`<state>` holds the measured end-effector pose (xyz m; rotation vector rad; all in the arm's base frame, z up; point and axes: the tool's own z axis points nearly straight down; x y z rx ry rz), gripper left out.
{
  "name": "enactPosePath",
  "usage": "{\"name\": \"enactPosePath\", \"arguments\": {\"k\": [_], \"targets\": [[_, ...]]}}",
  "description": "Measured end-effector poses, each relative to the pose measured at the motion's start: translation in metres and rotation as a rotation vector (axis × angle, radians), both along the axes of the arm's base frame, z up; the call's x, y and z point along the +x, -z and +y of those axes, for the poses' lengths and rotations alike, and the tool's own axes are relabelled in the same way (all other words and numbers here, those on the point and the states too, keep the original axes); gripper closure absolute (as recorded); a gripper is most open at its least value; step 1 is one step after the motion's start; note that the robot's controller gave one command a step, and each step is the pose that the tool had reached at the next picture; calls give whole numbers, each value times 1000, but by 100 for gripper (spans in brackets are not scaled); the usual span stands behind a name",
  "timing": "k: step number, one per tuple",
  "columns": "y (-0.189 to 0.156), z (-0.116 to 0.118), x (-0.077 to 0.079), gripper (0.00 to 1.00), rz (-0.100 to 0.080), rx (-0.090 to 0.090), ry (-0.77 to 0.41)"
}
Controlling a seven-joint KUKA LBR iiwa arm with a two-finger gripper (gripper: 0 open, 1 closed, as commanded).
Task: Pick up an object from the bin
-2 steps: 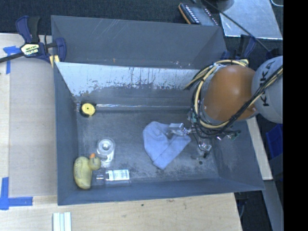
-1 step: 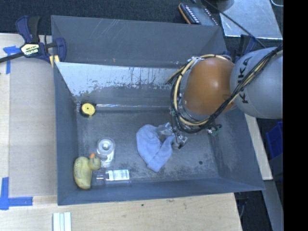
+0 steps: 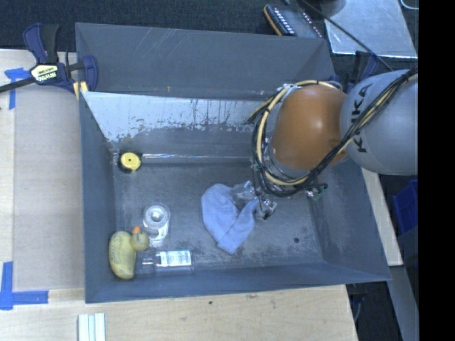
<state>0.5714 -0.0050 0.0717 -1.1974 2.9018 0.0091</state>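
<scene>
My gripper (image 3: 257, 203) hangs below the orange dome, low in the middle of the bin, its fingertips at the right edge of a crumpled light-blue cloth (image 3: 226, 219). The cloth lies on the bin floor, centre front, and a fold of it bunches up against the fingers. Whether the fingers pinch the fabric is hidden by the dome and cables.
A yellow rubber duck (image 3: 125, 251) lies in the front left corner, beside a clear plastic bottle (image 3: 158, 239) with a label. A small yellow round piece (image 3: 129, 162) sits at the back left. The arm fills the bin's right side.
</scene>
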Motion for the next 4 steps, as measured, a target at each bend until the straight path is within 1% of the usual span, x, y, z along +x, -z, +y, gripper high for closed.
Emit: {"name": "enactPosePath", "arguments": {"k": [1,2,4], "targets": [[-2,0,0,100,-1,0,0],[-10,0,-2,100,6,1,1],[-43,0,0,100,-2,0,3]]}}
